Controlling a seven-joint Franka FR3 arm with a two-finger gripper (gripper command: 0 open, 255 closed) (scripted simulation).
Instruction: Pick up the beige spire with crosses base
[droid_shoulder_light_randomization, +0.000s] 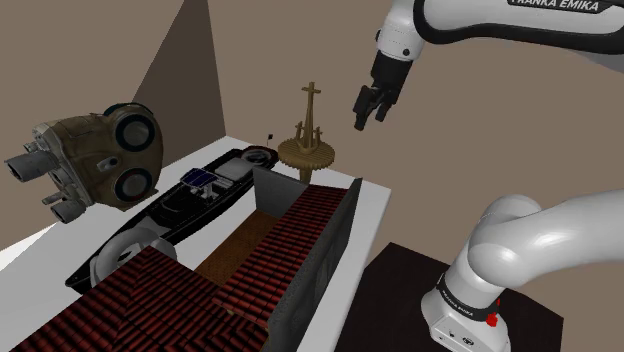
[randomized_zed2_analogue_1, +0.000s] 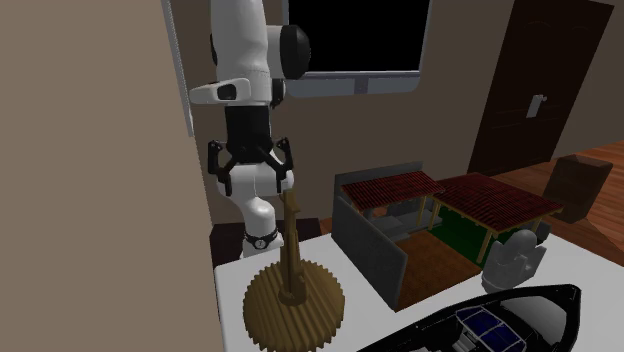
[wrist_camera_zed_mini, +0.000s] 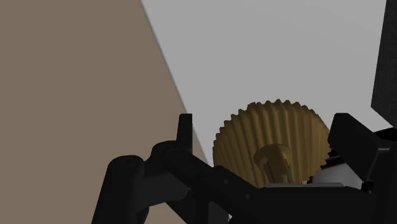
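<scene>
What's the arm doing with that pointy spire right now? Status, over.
Gripper open, empty, hovering just above the spire. Spire upright on white table, untouched. Red-roofed model close beside it; nothing between gripper and spire.

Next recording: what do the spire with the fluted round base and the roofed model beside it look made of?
Spire: tan-brown and mostly matte, perhaps wood or dull brass; the colour is even, with a faint sheen on its shaft in the wrist view. Roofed model: the roof reads as dark red ribbed tiles, matte; its walls are plain dark grey, material unclear.
</scene>
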